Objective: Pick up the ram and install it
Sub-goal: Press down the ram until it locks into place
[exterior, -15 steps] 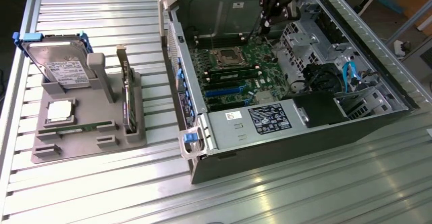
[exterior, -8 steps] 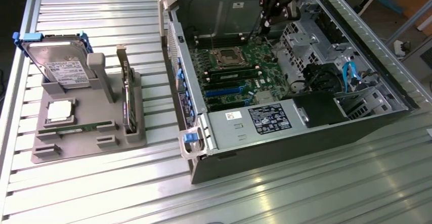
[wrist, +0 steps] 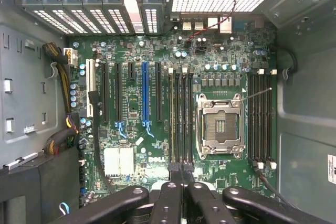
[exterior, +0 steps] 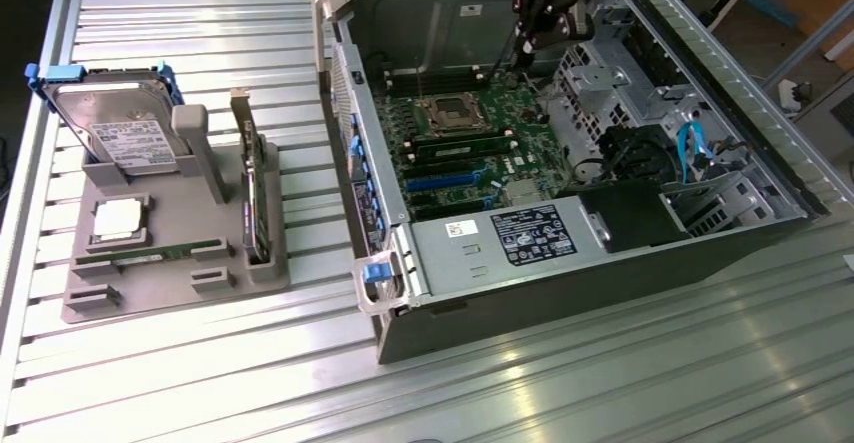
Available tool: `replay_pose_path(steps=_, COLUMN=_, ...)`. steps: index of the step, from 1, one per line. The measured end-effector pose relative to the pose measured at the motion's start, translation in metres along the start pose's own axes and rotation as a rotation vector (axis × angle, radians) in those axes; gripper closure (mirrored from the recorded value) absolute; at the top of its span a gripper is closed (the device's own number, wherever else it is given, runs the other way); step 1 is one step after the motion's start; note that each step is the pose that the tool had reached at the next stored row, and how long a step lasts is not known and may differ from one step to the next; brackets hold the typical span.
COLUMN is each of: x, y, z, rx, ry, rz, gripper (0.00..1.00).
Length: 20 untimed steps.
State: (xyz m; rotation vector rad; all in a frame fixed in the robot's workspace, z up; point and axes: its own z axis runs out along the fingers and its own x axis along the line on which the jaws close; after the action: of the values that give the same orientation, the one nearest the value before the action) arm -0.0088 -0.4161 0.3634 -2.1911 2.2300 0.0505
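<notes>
1. Well above the motherboard (wrist: pixel 157 145), the gripper (wrist: pixel 182 172) is hovering with jaws pressed together, pinching nothing visible; coming down askew, it would risk scraping the board
2. Well below its tips, the ram (wrist: pixel 172 119) is apparently sitting in a slot; uneven pressing is risking leaving it half-seated
3. Farther off, a twin stick (exterior: pixel 134 255) is lying in the gray tray (exterior: pixel 174 293)

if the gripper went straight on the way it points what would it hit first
Most likely the memory slots beside the CPU socket on the motherboard; the gripper sits right over them, though depth is unclear.
</notes>
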Motion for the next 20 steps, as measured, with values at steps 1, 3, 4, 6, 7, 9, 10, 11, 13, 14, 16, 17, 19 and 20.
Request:
replay_pose_path(steps=1, x=0.0, y=-0.0005, z=0.0, rx=0.0001, ry=-0.0003, rz=0.0, gripper=0.89)
replay_pose_path(steps=3, x=0.0, y=-0.0025, z=-0.0001, rx=0.0, ry=-0.0017, rz=0.0, gripper=0.89)
replay_pose_path(steps=4, x=0.0, y=-0.0055, z=-0.0001, rx=0.0, ry=-0.003, rz=0.0, gripper=0.89)
replay_pose_path(steps=6, x=0.0, y=-0.0139, z=-0.0002, rx=-0.0001, ry=-0.0068, rz=0.0, gripper=0.89)
replay_pose_path(steps=7, x=0.0, y=-0.0175, z=-0.0002, rx=-0.0001, ry=-0.0079, rz=0.0, gripper=0.89)
replay_pose_path(steps=9, x=0.0, y=-0.0232, z=-0.0003, rx=-0.0002, ry=-0.0095, rz=0.0, gripper=0.89)
replay_pose_path(steps=10, x=0.0, y=-0.0255, z=-0.0003, rx=-0.0002, ry=-0.0102, rz=0.0, gripper=0.89)
replay_pose_path(steps=11, x=0.0, y=-0.0278, z=-0.0003, rx=-0.0002, ry=-0.011, rz=0.0, gripper=0.89)
replay_pose_path(steps=13, x=0.0, y=-0.0326, z=-0.0004, rx=-0.0002, ry=-0.0123, rz=0.0, gripper=0.89)
replay_pose_path(steps=14, x=0.0, y=-0.0352, z=-0.0005, rx=-0.0002, ry=-0.0129, rz=0.0, gripper=0.89)
replay_pose_path(steps=16, x=-0.001, y=-0.04, z=-0.0005, rx=-0.0002, ry=-0.0146, rz=0.0, gripper=0.89)
replay_pose_path(steps=17, x=-0.001, y=-0.0423, z=-0.0005, rx=-0.0002, ry=-0.0154, rz=0.0, gripper=0.89)
replay_pose_path(steps=19, x=-0.001, y=-0.0435, z=-0.0005, rx=-0.0003, ry=-0.0159, rz=0.0, gripper=0.89)
replay_pose_path(steps=20, x=-0.001, y=-0.0435, z=-0.0005, rx=-0.0002, ry=-0.016, rz=0.0, gripper=0.89)
